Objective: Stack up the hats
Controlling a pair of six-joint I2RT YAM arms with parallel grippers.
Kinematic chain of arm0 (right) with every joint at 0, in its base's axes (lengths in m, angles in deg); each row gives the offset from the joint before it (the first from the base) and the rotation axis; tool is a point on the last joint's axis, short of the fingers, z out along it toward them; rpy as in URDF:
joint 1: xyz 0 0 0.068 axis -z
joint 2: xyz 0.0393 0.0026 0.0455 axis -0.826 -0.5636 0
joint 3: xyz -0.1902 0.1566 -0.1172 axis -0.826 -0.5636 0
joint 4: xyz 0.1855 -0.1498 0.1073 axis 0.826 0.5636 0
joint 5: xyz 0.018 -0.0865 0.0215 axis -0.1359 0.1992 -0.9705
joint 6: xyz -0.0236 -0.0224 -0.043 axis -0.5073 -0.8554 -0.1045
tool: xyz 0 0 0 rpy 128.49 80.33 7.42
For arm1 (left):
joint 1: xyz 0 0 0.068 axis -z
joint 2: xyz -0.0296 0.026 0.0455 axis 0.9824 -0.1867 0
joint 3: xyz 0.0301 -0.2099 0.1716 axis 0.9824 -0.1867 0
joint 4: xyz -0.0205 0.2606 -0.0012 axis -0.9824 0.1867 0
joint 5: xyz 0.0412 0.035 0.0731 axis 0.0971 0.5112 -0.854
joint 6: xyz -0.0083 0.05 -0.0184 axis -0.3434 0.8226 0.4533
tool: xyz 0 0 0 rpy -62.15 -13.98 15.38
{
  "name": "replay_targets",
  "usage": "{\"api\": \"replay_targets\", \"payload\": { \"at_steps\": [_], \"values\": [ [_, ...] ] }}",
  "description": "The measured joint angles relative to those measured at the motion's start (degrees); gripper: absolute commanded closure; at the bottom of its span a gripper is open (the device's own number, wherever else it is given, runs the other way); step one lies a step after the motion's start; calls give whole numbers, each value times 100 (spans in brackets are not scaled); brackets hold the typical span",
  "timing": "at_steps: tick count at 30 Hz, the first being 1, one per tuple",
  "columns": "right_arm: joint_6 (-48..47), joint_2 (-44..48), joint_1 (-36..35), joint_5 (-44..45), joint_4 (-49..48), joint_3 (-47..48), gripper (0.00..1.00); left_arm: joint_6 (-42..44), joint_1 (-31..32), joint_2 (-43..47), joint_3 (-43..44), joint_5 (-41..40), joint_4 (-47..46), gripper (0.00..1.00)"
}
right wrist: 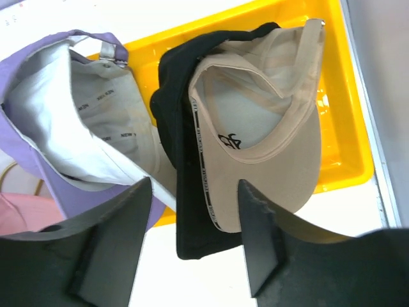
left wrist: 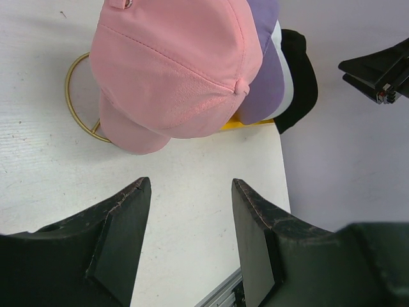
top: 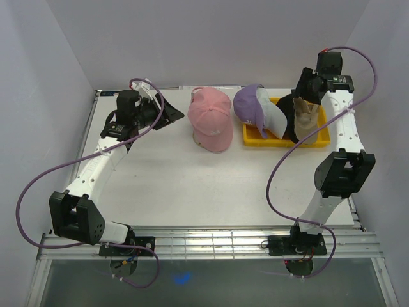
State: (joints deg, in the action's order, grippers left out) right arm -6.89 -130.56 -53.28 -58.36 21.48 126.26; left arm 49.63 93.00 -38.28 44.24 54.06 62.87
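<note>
The pink hat (top: 213, 118) sits crown-up on a gold wire stand (left wrist: 73, 96) at the table's middle back; it fills the top of the left wrist view (left wrist: 176, 70). The purple hat (top: 248, 102), white hat, black hat and tan hat lean on their sides in a row in the yellow tray (top: 286, 142). The black hat (right wrist: 192, 217) has the tan hat against it; the white hat (right wrist: 77, 121) nests in the purple one (right wrist: 25, 54). My left gripper (top: 176, 115) (left wrist: 188, 185) is open and empty, left of the pink hat. My right gripper (top: 299, 96) (right wrist: 195, 182) is open above the tan hat's brim.
The tray (right wrist: 348, 128) lies near the table's right edge. The table's far edge and the grey back wall are close behind the hats. The right gripper (left wrist: 383, 73) shows beyond the hats in the left wrist view.
</note>
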Motion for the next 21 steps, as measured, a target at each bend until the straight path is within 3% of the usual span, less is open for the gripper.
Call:
{"api": "replay_targets", "payload": {
  "at_steps": [6,21],
  "values": [
    [13,35,24,138,-52,-407,46,50,0,0,0,0,2,36],
    [-9,50,61,-105,-282,-1233,45,63,0,0,-20,11,-2,36]
  ]
}}
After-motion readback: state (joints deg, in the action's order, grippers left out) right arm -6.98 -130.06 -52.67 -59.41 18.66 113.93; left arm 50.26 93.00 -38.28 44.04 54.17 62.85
